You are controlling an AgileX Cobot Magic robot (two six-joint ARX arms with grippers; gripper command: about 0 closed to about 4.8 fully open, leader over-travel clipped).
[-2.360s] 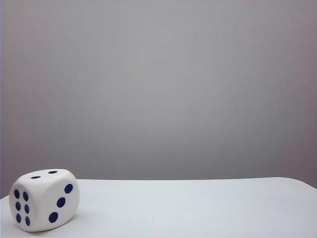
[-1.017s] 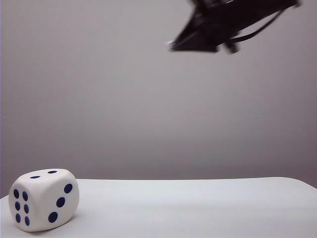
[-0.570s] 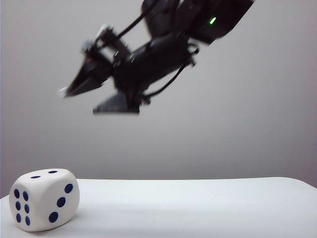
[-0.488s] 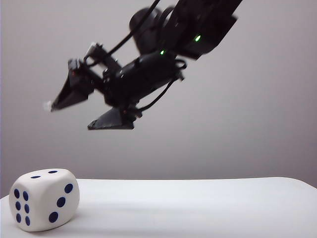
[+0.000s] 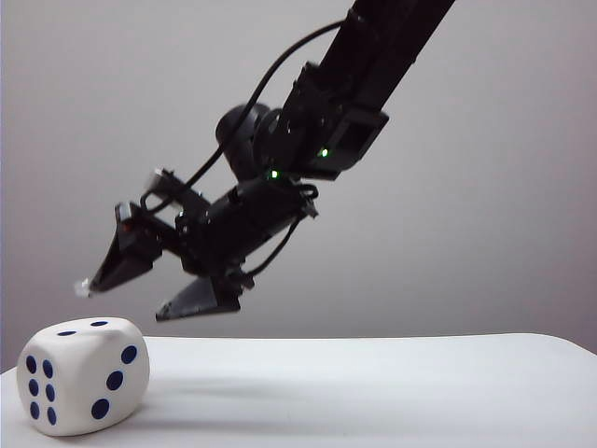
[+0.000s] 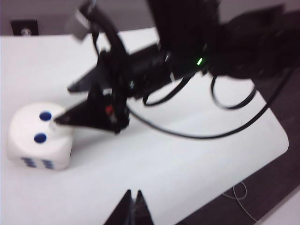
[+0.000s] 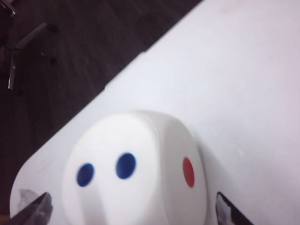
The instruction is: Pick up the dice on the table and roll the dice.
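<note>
The dice (image 5: 84,375) sits at the lower left of the exterior frame on the table (image 5: 373,392). The right gripper (image 5: 140,289), jaws spread wide, hangs just above and right of it; the left gripper (image 6: 132,208), fingertips together, waits farther off.

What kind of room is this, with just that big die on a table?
Probably a robot test lab: a plain white table before a bare grey wall, one foam-like die, and the right claw, open, above it. The left claw waits nearby.
</note>
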